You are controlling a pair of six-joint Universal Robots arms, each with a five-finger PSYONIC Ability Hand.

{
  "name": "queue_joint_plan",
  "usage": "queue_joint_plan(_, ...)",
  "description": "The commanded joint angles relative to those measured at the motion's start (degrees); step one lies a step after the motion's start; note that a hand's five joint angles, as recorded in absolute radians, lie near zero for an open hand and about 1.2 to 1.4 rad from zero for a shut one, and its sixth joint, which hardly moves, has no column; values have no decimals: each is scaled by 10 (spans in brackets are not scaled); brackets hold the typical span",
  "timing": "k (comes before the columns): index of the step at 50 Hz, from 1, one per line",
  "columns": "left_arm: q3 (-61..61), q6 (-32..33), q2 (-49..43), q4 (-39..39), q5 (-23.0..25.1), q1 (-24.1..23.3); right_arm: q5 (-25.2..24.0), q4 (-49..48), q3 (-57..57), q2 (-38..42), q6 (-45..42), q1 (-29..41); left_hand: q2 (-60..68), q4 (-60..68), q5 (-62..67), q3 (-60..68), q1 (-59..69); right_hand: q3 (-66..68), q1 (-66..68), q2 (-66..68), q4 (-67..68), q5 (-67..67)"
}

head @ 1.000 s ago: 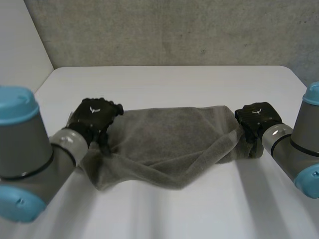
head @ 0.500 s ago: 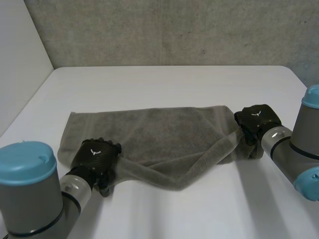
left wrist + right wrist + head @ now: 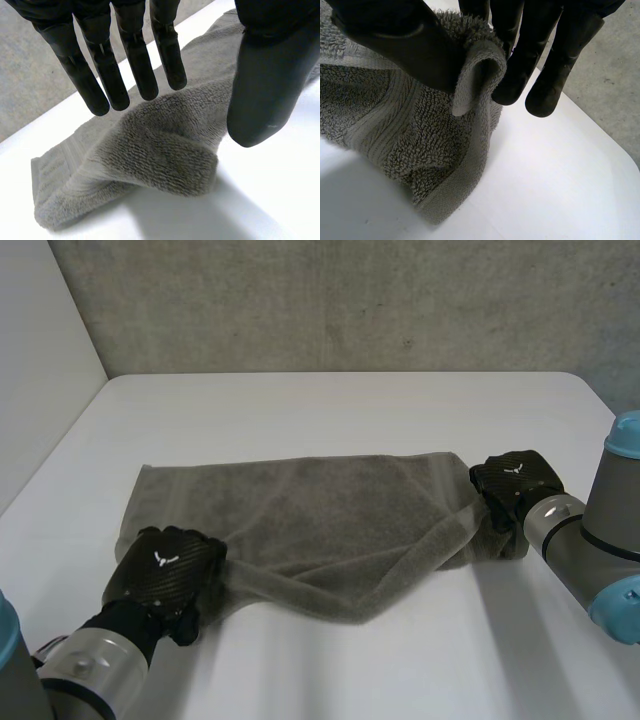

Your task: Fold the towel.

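The grey towel (image 3: 330, 515) is lying on the white table (image 3: 330, 405), its long axis running from hand to hand. The right hand (image 3: 390, 35) is pinching its right-end edge. The left hand (image 3: 270, 75) is hovering straight-fingered over the near-left corner, grasping nothing.

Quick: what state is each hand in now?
Left hand: open, at a corner of the grey terry towel.
Right hand: shut on the towel's edge.

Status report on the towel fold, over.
Left hand open over near corner of towel. Right hand pinching its right end. Towel rumpled, partly folded.
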Motion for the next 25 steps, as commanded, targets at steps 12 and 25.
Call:
queue_joint_plan(12,37,-14,-106,-26,1,14,-1,0,1,1,-1,4,-134,-135,-230,-133,-133,27,35,48,26,37)
queue_joint_plan(25,152,-3,-208,56,-2,41,-4,-3,6,2,-2,5,-137,-138,-233,-137,-137,27,35,48,26,37)
